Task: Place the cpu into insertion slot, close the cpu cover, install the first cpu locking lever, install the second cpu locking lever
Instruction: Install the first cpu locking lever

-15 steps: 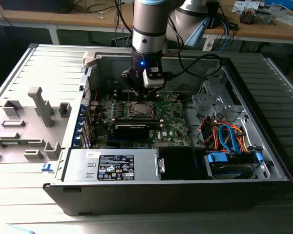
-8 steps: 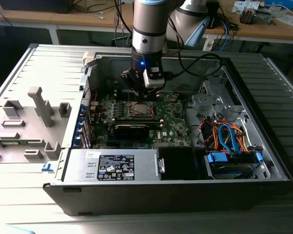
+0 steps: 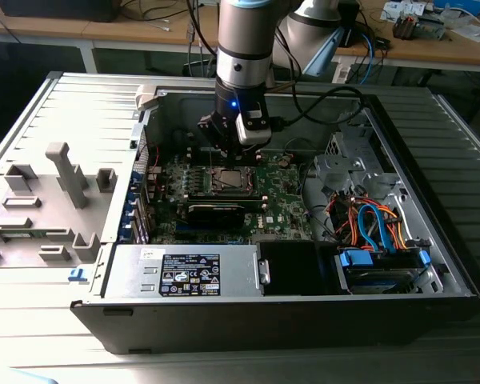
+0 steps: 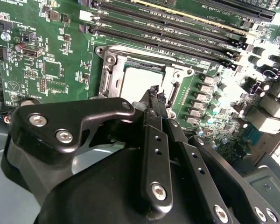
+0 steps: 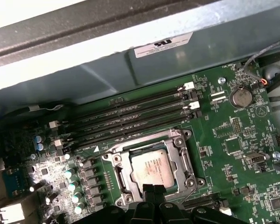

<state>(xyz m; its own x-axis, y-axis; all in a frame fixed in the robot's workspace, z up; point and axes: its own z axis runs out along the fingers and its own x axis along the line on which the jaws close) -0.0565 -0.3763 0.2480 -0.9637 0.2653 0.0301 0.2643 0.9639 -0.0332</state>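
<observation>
cpu [image 5: 151,167]: seated in insertion slot [image 5: 113,161], cpu cover [image 5: 177,161] lying flat around it. gripper [image 5: 152,187]: fingers [image 5: 148,190] together, empty, poised above slot's edge, cpu just beyond the tips.

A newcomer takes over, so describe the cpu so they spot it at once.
Inside the open computer case, find the green motherboard. Beside its long black memory slots, the cpu is the flat silvery square framed by the metal cpu cover.

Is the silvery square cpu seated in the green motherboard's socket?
Yes, the silvery square cpu lies flat within the metal-rimmed insertion slot.
</observation>
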